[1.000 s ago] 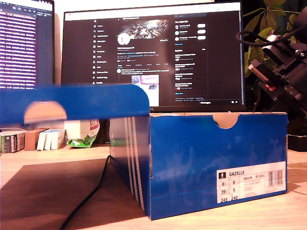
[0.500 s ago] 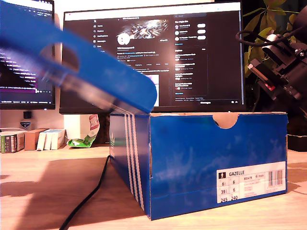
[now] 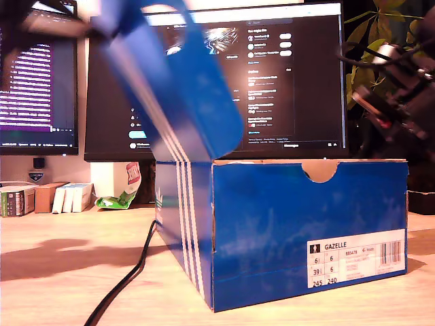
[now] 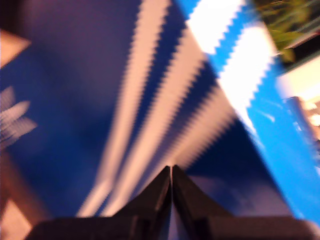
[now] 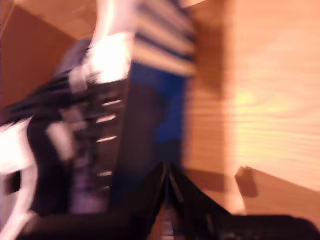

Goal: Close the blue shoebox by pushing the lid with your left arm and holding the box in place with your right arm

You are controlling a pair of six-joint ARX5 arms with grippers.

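Observation:
The blue shoebox (image 3: 306,224) stands on the wooden table, its white label facing the exterior view. Its striped blue lid (image 3: 183,88) is tilted steeply up from the box's edge on the exterior view's left, and it is motion-blurred. A dark blurred arm (image 3: 34,24) at the exterior view's top left reaches the lid. In the first wrist view my first gripper (image 4: 171,172) is shut, its tips up against the striped lid (image 4: 125,100). My second gripper (image 5: 168,175) is shut and hovers by the striped blue cardboard, where a dark slotted shape shows. Its arm (image 3: 394,88) hangs at the exterior view's right.
Two monitors (image 3: 285,75) stand behind the box. A black cable (image 3: 129,278) runs across the table in front. Small cartons (image 3: 47,197) and a green packet (image 3: 119,197) sit at the exterior view's left. A plant (image 3: 380,34) is behind the second arm.
The lid has swung from lying level to steeply raised, turning toward the box. A dark arm has come into the exterior view's top left. The arm on the right has shifted slightly.

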